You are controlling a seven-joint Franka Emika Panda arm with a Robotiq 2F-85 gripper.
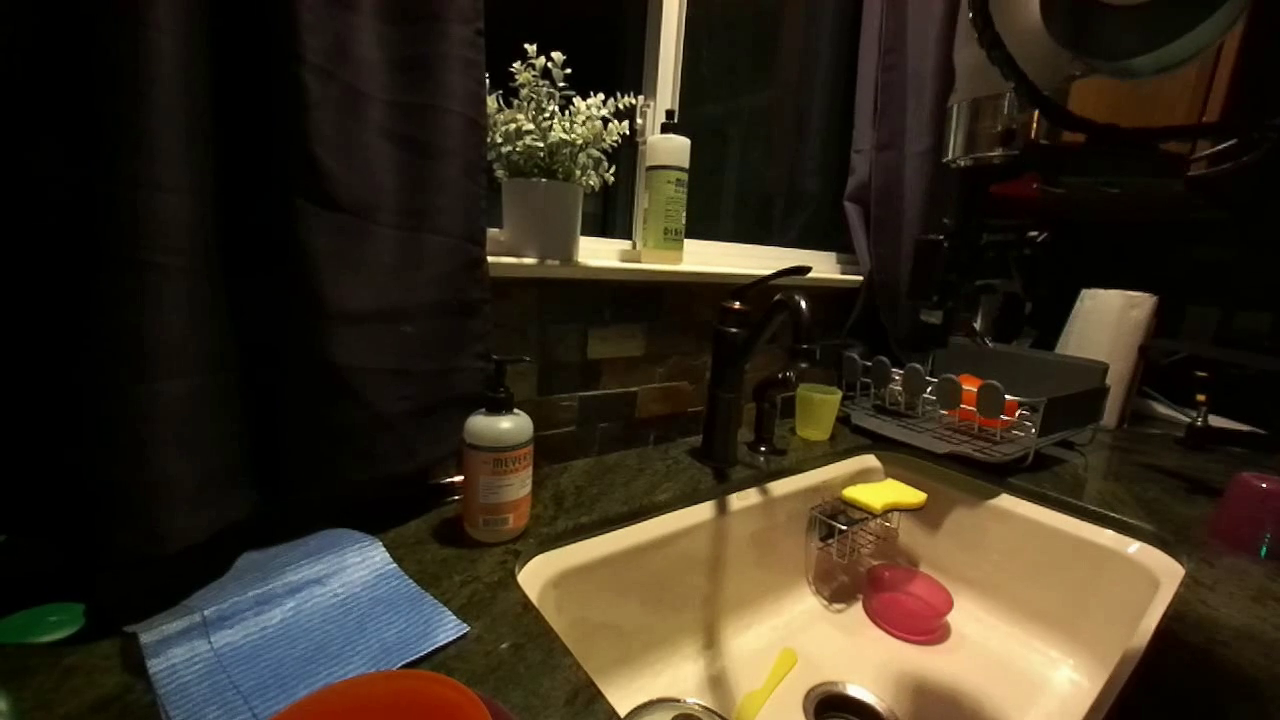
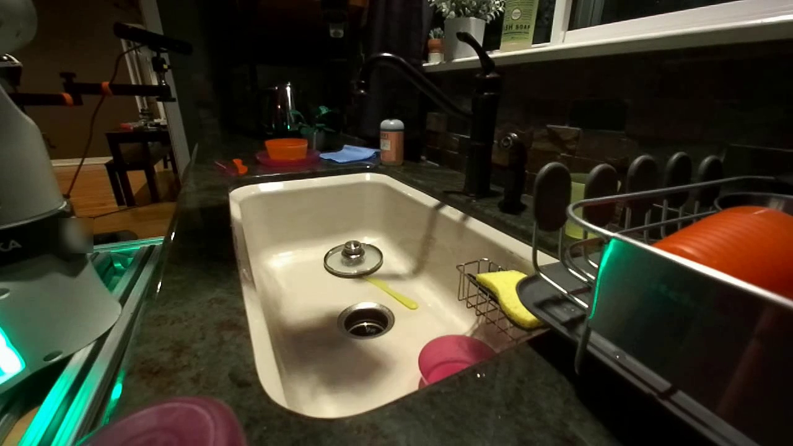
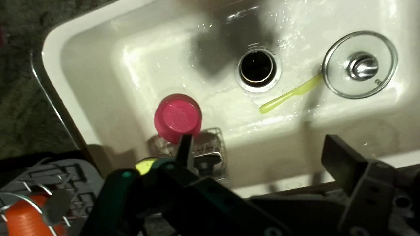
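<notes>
Your gripper (image 3: 262, 157) hung above the sink (image 2: 303, 297), released, its fingers (image 3: 343, 164) spread wide and grasping nothing. In the wrist view one fingertip overlapped the pink bowl (image 3: 180, 114), yet both exterior views showed that bowl on the sink floor with no finger touching it, so you were likely well above. Just beside the bowl, the wire caddy (image 1: 855, 540) sat against the sink wall, probably to keep its contents off the wet bottom; the yellow sponge (image 1: 884, 495) lay across its top, where it could drip and dry. Near the drain (image 3: 257, 67), the yellow knife (image 3: 292, 93) rested flat on the sink floor, its far end meeting the rim of the glass lid (image 3: 361, 65); whether it slid underneath, the views did not settle. The lid sat knob up, which left that knob easy to reach from overhead. Outside the sink, the worktop (image 2: 192, 297) carried the dish rack (image 2: 694, 347), set close to the rim presumably so wet things travelled little, with orange dishes (image 2: 737, 248) in it. Along from the faucet (image 1: 725, 390) stood the soap bottle (image 1: 497, 480), pump upright and handy to the water, and near it lay the blue cloth (image 1: 300, 620), spread perhaps for drying.
</notes>
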